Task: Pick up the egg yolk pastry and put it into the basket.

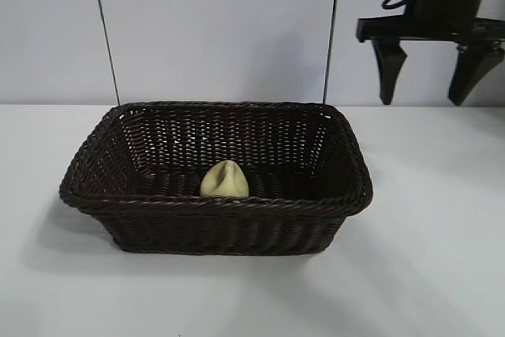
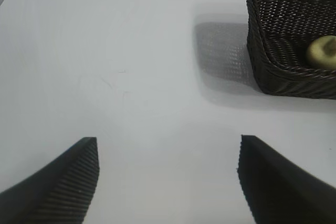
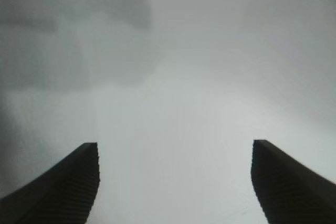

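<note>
Your right gripper (image 1: 430, 76) hangs high at the far right of the scene, fingers pointing down and spread wide with nothing between them. It is up and to the right of the basket (image 1: 339, 195), clear of the rim. The pastry (image 1: 224, 180) already lies inside the basket, on the floor near the front wall, roughly at the middle of that wall's length, so the placing looks done. What is left, as I judge it, is only the retreat: take that arm away on a path that stays above and outside the rim, and do not dip back over the basket, since a brush against the wicker could shift it on the table (image 1: 442, 274).

Your left gripper (image 2: 168, 182) is parked low over bare table, well to the left of the basket, its fingers also standing apart and empty. Leave it where it is.

The views differ in what they give you. The outside camera shows the whole basket and the right arm's height, but the front wall hides the pastry's underside. The left wrist camera looks in past the basket's corner and shows the pastry (image 2: 321, 51) resting on the woven floor. The right wrist camera shows only its own two fingertips (image 3: 68, 187) over plain table, with neither basket nor pastry in sight.
</note>
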`<state>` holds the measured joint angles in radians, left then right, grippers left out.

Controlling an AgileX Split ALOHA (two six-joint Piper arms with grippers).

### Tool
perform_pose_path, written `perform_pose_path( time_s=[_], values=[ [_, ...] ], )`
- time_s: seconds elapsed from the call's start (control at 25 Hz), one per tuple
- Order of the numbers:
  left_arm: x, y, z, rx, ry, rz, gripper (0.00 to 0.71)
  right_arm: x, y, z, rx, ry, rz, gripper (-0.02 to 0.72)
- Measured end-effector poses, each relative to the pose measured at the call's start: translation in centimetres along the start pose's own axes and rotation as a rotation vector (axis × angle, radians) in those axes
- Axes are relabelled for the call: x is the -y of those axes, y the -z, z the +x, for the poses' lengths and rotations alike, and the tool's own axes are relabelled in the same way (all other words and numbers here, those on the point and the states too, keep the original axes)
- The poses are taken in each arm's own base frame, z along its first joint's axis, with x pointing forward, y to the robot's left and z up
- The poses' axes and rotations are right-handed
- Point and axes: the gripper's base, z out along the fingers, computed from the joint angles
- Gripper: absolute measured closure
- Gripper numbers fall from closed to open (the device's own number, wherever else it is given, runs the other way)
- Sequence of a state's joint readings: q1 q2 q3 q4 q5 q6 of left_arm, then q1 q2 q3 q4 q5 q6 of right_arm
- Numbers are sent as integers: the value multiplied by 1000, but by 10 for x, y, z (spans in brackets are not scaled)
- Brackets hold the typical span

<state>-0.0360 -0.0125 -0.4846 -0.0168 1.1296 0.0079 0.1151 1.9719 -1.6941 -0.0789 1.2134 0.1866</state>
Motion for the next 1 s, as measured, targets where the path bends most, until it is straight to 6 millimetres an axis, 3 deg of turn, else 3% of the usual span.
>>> perform_pose_path(
  time_s=[0.24, 0.48, 0.72, 1.0],
  values=[
    [0, 0, 0, 0, 0, 0, 171, 51, -3, -4, -7, -87, 31, 134],
    [0, 0, 0, 0, 0, 0, 171, 53, 7, 7, -6, -81, 9, 134],
    [0, 0, 0, 0, 0, 0, 171, 52, 25, 51, -37, -57, -16, 134],
    [0, 0, 0, 0, 0, 0, 171, 55, 45, 123, -66, -51, -20, 134]
  ],
)
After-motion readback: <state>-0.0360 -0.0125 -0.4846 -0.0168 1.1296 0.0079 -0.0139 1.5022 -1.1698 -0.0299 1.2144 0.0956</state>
